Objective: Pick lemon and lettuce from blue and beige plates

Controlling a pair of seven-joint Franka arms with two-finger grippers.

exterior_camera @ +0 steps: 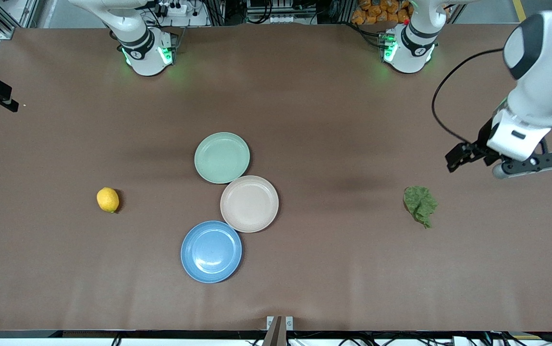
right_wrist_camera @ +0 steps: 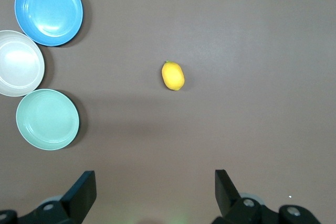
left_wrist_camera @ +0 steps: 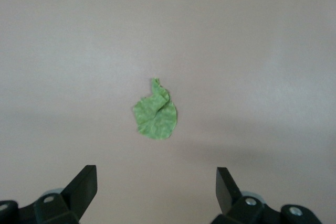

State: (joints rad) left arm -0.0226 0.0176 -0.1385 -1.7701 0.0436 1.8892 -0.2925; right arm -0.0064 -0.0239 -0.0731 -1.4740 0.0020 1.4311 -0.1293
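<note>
On the brown table (exterior_camera: pixel 304 96), blue plate (exterior_camera: pixel 211 251) and beige plate (exterior_camera: pixel 249 203) sit bare. Lettuce (exterior_camera: pixel 420 204) lies toward my left arm's end, lemon (exterior_camera: pixel 107 199) toward my right's. My left gripper (left_wrist_camera: pixel 156 182) and right gripper (right_wrist_camera: pixel 155 184) hang high, spread wide, empty. Placing looks done; next, I judge, retreat.

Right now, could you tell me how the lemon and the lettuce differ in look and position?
The lemon is a plump yellow oval; the lettuce is a flat, wrinkled green leaf. The lemon lies toward the right arm's end of the table, the lettuce toward the left arm's end. Both lie on the bare table, on none of the plates.
</note>
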